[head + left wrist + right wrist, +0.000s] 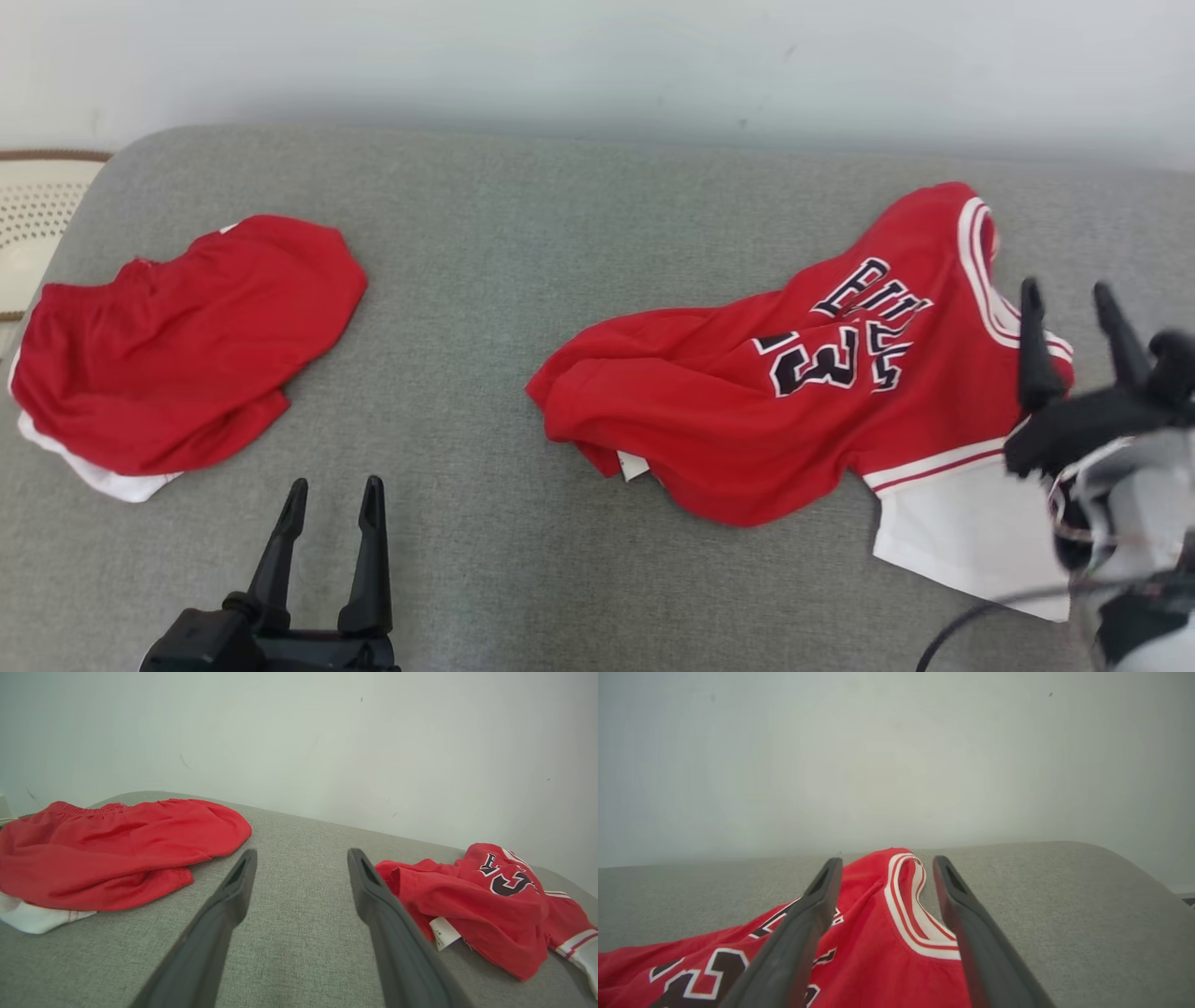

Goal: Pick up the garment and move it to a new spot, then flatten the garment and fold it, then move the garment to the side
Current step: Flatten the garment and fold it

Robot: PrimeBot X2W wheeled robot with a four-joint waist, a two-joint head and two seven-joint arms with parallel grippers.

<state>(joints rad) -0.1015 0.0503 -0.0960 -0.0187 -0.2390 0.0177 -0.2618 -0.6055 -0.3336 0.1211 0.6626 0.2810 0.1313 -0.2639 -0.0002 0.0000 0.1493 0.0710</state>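
Left hand (336,485): fingers spread wide, empty, over grey cushion (485,280). Right hand (1067,289): fingers wide, empty, above the collar of red jersey (747,411), which lies crumpled between both hands. Red shorts (187,345): left of left hand.

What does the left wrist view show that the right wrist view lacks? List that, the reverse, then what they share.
Left wrist view's own: the red shorts, a white label, the left gripper with jaws apart. Right wrist view's own: the right gripper with jaws apart. Shared: the red jersey, its striped neckline, the grey cushion, the pale wall.
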